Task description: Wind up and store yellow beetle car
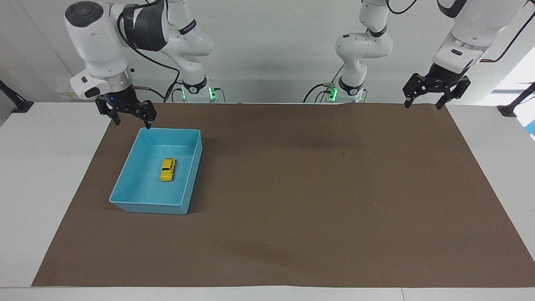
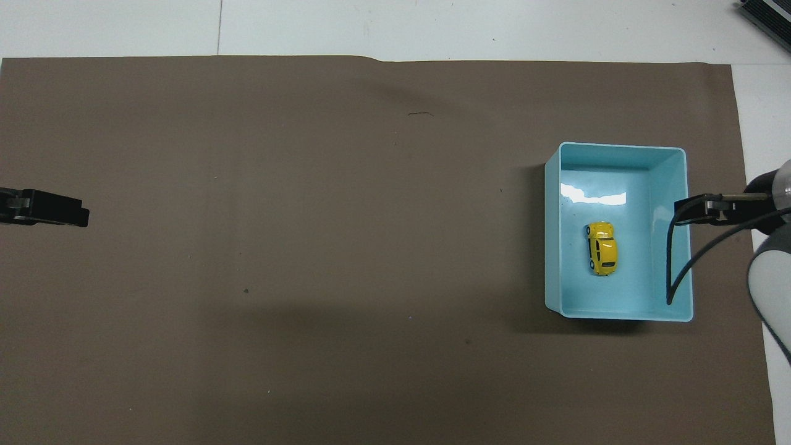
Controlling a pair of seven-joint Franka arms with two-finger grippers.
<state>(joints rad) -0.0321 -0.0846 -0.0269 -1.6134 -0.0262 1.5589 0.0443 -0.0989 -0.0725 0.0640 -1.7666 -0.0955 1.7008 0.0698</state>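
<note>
Facing view first: my right hand (image 1: 130, 122) hangs empty in the air with its fingers spread wide, up above the rim of the blue bin (image 1: 189, 179) at the edge nearest my bases. The yellow beetle car (image 1: 167, 169) sits on its wheels on the bin's floor, apart from all four walls. The bin rests on the brown mat (image 1: 317, 200) that covers the surface, toward my right arm's end. My left hand (image 1: 424, 101) waits in the air with fingers spread wide too, holding nothing, over the mat's corner at my left arm's end.

Overhead view next: the yellow beetle car (image 2: 602, 248) lies lengthwise near the middle of the blue bin (image 2: 670, 185), touched by nothing. My right hand (image 2: 701, 209) shows as a dark tip over the bin's wall at my right arm's end, a black cable (image 2: 676, 272) looping down from it. My left hand (image 2: 46, 207) shows only as a dark tip at the frame's edge over the brown mat (image 2: 309, 247); from here I cannot tell its spread.
</note>
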